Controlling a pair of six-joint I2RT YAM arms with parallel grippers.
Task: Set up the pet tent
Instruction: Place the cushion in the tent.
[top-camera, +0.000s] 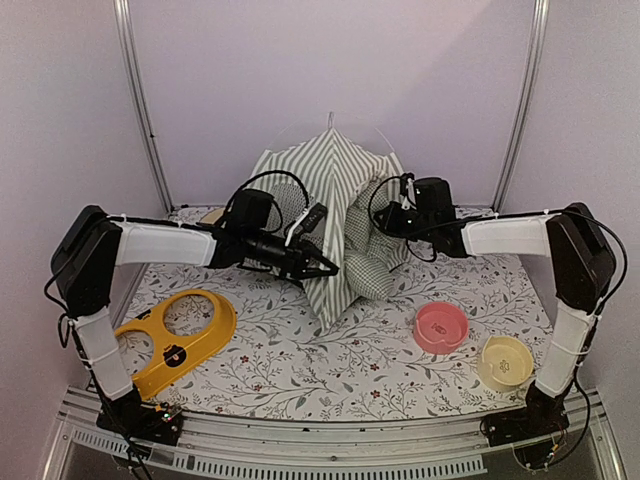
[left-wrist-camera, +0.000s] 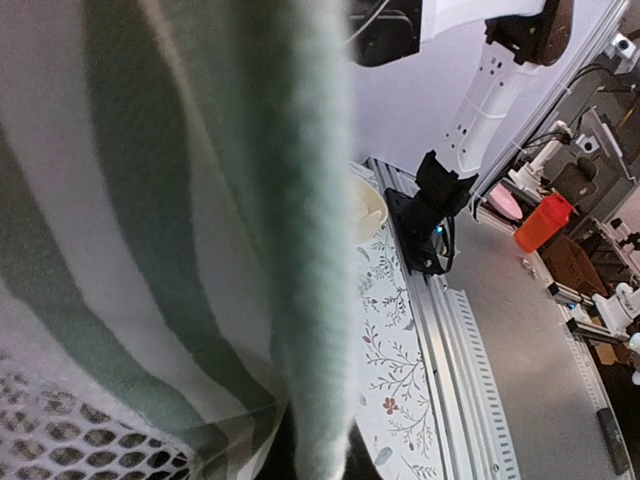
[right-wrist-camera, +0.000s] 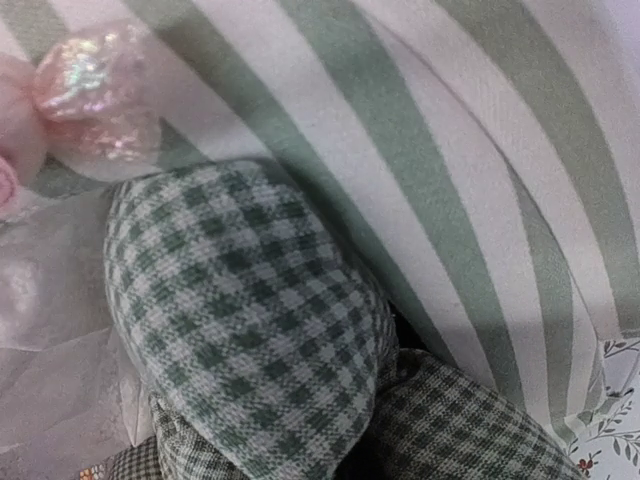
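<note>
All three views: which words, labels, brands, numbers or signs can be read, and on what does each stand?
None can be read.
The pet tent shows only stripes, the cushion checks, the table cover flowers.
The red container in the left wrist view is too blurred to show any label.

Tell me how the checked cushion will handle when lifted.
The checked cushion will probably flop: it lies folded over itself. It is likely light, being stuffed cloth. It leans on the pet tent, so lifting may drag that fabric.
</note>
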